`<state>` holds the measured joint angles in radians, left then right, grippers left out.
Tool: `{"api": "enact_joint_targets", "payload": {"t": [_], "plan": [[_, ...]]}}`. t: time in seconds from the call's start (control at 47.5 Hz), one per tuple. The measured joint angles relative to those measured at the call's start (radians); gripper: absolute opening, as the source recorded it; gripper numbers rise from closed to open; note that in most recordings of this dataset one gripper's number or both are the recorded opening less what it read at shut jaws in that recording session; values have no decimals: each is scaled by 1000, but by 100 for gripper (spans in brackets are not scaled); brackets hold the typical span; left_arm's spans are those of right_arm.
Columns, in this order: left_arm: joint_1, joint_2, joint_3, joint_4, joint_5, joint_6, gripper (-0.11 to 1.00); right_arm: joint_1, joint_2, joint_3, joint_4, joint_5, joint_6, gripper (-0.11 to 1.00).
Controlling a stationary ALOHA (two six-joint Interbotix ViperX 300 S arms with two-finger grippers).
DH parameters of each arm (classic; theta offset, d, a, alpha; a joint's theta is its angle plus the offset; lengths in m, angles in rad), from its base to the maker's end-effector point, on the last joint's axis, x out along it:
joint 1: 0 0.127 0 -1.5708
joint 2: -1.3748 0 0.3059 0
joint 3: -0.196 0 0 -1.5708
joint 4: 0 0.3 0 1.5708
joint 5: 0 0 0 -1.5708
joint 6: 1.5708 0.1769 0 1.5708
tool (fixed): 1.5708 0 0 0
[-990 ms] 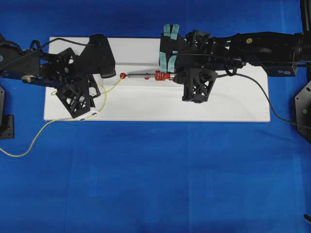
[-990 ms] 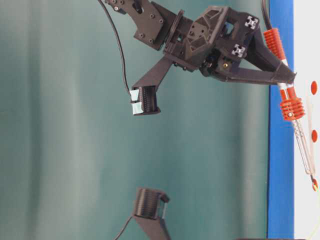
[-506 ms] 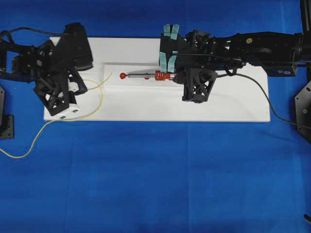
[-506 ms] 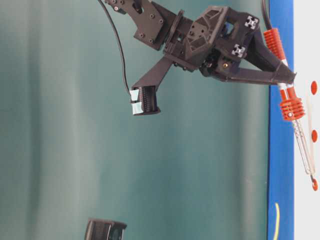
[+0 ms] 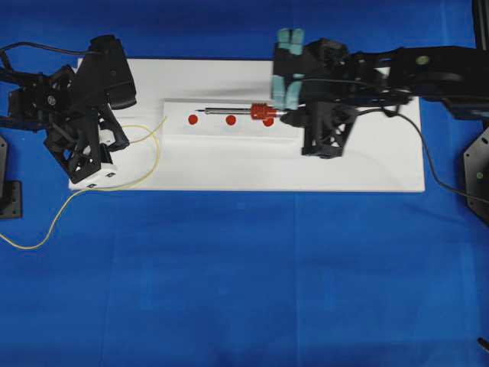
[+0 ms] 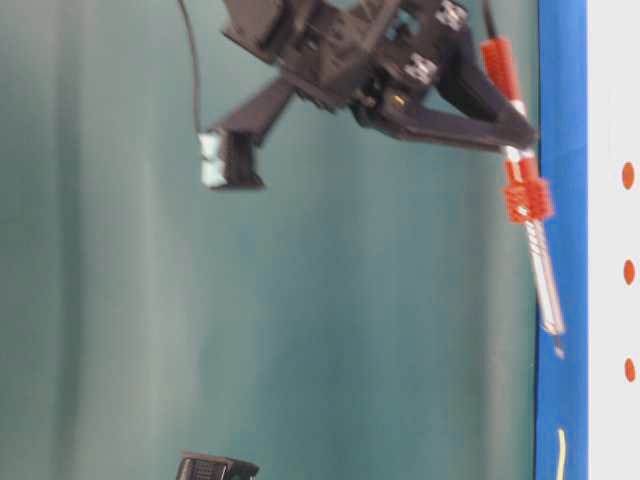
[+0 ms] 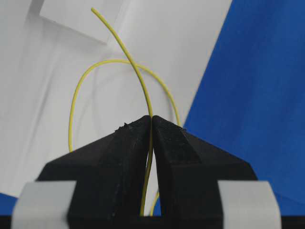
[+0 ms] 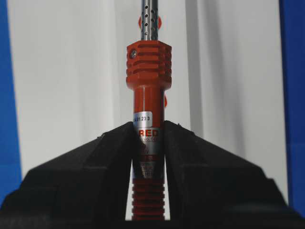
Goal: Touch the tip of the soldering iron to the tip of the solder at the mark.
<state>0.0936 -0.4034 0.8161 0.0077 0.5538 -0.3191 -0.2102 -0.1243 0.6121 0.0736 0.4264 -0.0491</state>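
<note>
Both arms backed off the leftmost red mark; soldering iron clamped in right gripper, pointing left toward solder pinched by left gripper.

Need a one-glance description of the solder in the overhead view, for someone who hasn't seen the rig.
Start at the white rectangular board on the blue cloth and go to its left end, where the left arm's black end effector sits. The solder is the very thin yellow wire pinched there, looping over the board and trailing off onto the cloth. Unlike the thicker black cord at right, it is yellow and hair-thin.
</note>
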Motion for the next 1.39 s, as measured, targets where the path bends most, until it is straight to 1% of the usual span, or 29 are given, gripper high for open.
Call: {"api": "enact_joint_targets", "payload": {"t": [0.169,0.295,0.464,0.569,0.695,0.948,1.075,1.222,1.391], "plan": [[0,0,-2,0,2,-3,3,0,-107,83,0,8,8,7],[0,0,0,0,0,-3,3,0,-163,135,0,9,21,7],[0,5,-2,-2,-9,-8,3,-2,-189,150,-5,9,25,7],[0,21,-15,-2,-31,-31,3,-2,-189,150,-14,9,25,7],[0,69,-63,-2,-40,-49,3,-2,-189,150,-18,9,26,7],[-2,221,-215,-2,-41,-46,3,-9,-189,153,-29,9,25,7],[0,310,-273,-2,-41,-46,3,-9,-187,156,-31,9,25,7],[0,388,-301,-2,-48,-49,3,-9,-189,160,-32,9,26,7],[0,422,-305,-2,-83,-52,3,-9,-189,170,-32,9,26,7]]}}
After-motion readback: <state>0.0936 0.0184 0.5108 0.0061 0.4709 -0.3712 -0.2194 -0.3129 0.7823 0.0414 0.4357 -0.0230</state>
